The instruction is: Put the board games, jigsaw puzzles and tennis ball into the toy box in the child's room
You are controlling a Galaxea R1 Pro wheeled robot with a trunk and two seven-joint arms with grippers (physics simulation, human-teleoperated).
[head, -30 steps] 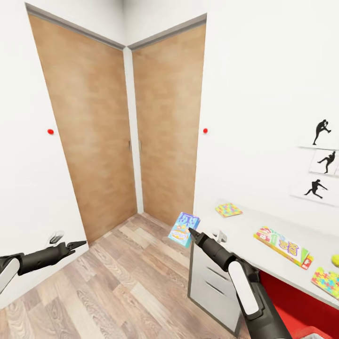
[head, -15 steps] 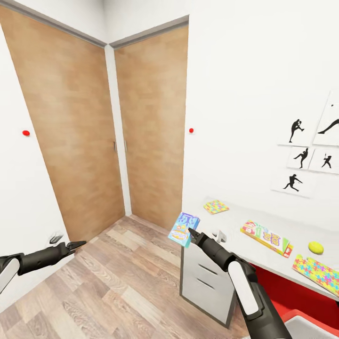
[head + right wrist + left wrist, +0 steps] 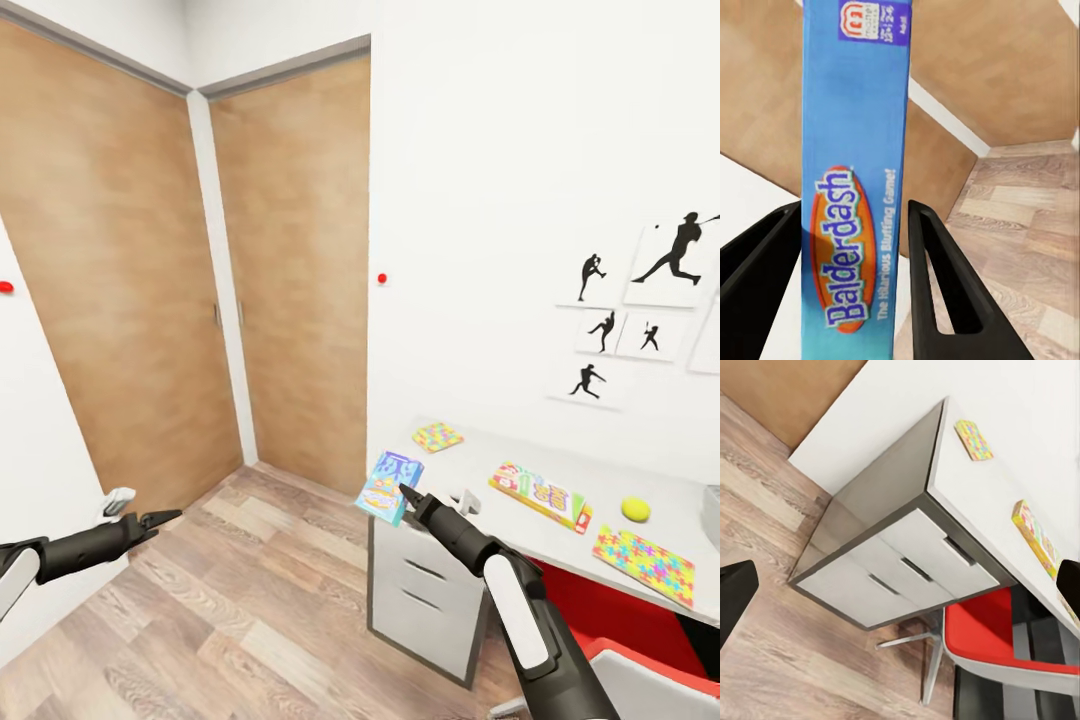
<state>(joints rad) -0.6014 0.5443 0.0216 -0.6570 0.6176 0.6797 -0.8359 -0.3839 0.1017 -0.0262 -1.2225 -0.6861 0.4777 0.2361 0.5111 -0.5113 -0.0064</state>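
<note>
Over the wood floor (image 3: 240, 600), just off the counter's drawer end, the right gripper (image 3: 402, 492) holds the blue board game (image 3: 390, 487) in the air, jaws clamped on the box; the right wrist view shows it between the two fingers (image 3: 937, 285), lettered "Balderdash" (image 3: 855, 187). Left gripper (image 3: 160, 518) hangs low near the white wall, apart from everything; its jaws are wide open. On the light-grey counter (image 3: 480, 490): one jigsaw puzzle (image 3: 437, 436) near the wall corner, the SKIP-BO box (image 3: 540, 494) mid-top, the tennis ball (image 3: 636, 509) beyond it, a second jigsaw puzzle (image 3: 644, 565) near the front edge. White drawers (image 3: 900, 574) below, red chair (image 3: 997, 634) tucked alongside. Two wooden doors (image 3: 290, 270) meet at the corner.
</note>
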